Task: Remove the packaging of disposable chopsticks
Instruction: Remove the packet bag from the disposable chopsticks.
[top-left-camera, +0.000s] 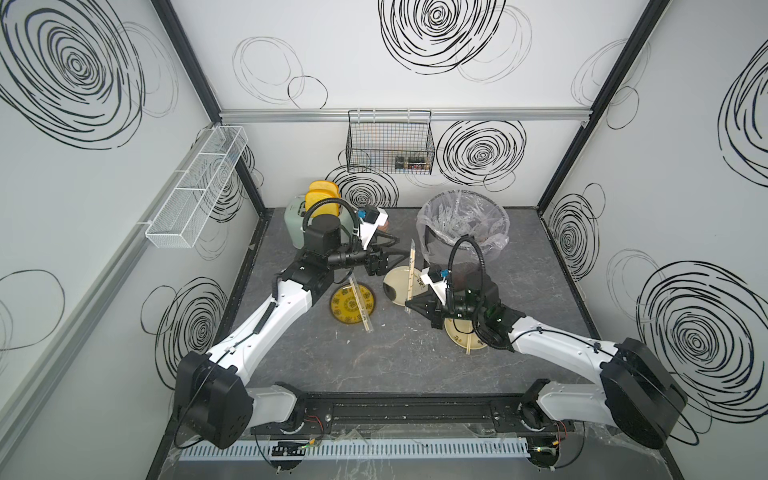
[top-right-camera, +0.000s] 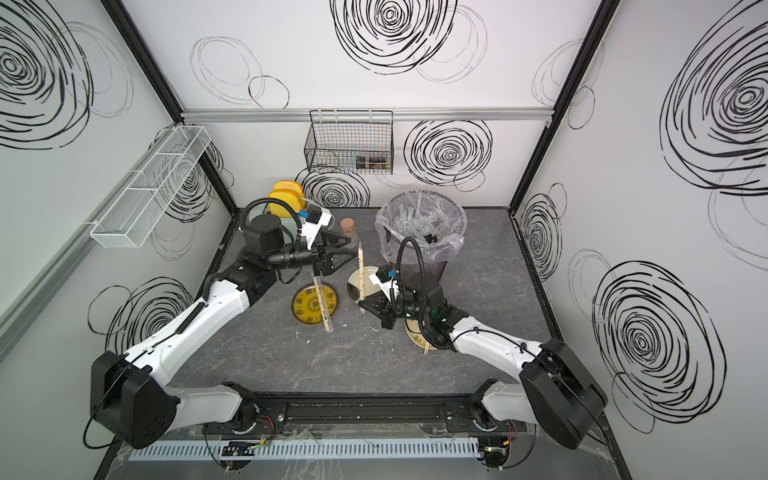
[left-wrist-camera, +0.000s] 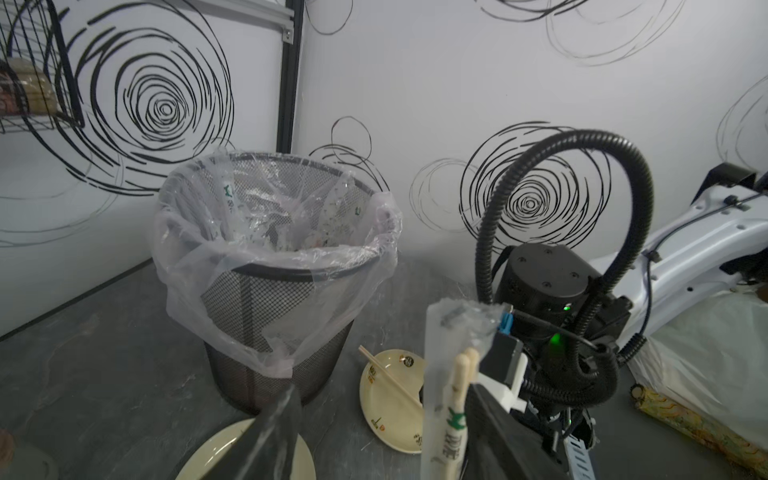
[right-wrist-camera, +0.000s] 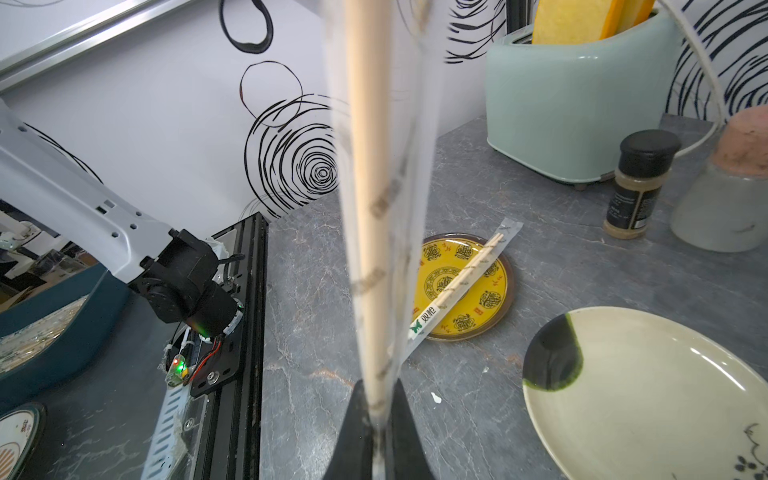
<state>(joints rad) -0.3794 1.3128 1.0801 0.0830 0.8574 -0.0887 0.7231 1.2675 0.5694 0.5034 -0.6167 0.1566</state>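
Observation:
My right gripper (top-left-camera: 409, 305) (right-wrist-camera: 376, 415) is shut on the lower end of a pair of disposable chopsticks (right-wrist-camera: 370, 208) still in its clear packaging (top-left-camera: 411, 268), held upright over a cream plate (top-left-camera: 388, 286). My left gripper (top-left-camera: 405, 251) (left-wrist-camera: 374, 449) stands open around the sleeve's upper end (left-wrist-camera: 451, 324), which lies against one finger (left-wrist-camera: 494, 428). A second wrapped pair (top-left-camera: 360, 305) (right-wrist-camera: 469, 270) lies across a yellow plate (top-left-camera: 340, 309). Bare chopsticks (left-wrist-camera: 388, 376) rest on a third plate (left-wrist-camera: 374, 411), half under my right arm.
A mesh bin (top-left-camera: 463, 226) with a clear liner holds discarded sleeves at the back right. A mint toaster (top-left-camera: 297, 222), a spice jar (right-wrist-camera: 638, 187) and a cork-lidded jar (right-wrist-camera: 727, 195) stand at the back left. A wire basket (top-left-camera: 390, 143) hangs on the back wall.

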